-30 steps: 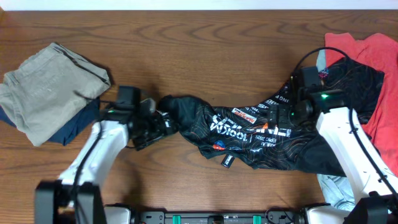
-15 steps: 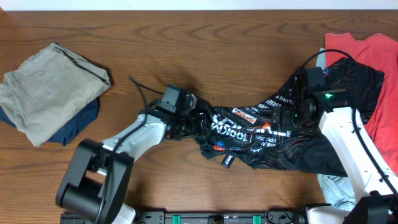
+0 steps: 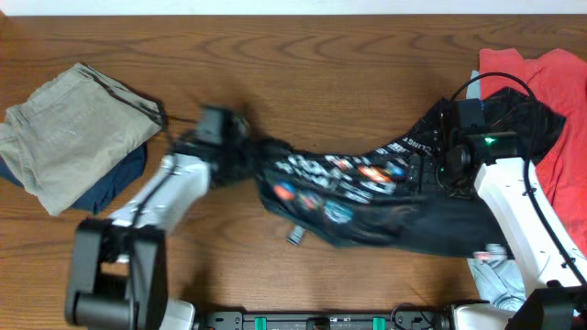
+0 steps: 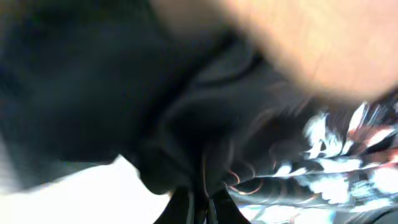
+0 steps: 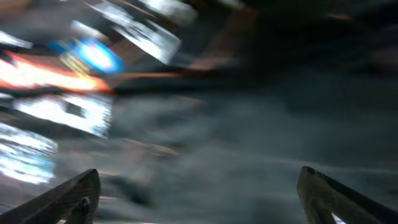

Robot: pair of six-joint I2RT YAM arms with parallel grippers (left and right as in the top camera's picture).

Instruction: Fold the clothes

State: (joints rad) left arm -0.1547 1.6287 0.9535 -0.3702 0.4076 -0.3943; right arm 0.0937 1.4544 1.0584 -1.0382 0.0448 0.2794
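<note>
Black jersey point(image 3: 367, 197) — across brown wooden table point(image 3: 321, 55)

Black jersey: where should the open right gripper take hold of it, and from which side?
Probably the black jersey at its heaped right end, where it overlaps the red shirt, coming from above. The left gripper pinches the left end, so the cloth runs as a band toward that heap.

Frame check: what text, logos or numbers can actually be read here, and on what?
Only the fragment "LING" on the black jersey can be read.
On the black jersey: white lettering and coloured logos, mostly motion-blurred in every view.
On the small tag at its lower edge: too small to read.
On the tan folded garment: no print visible.
</note>
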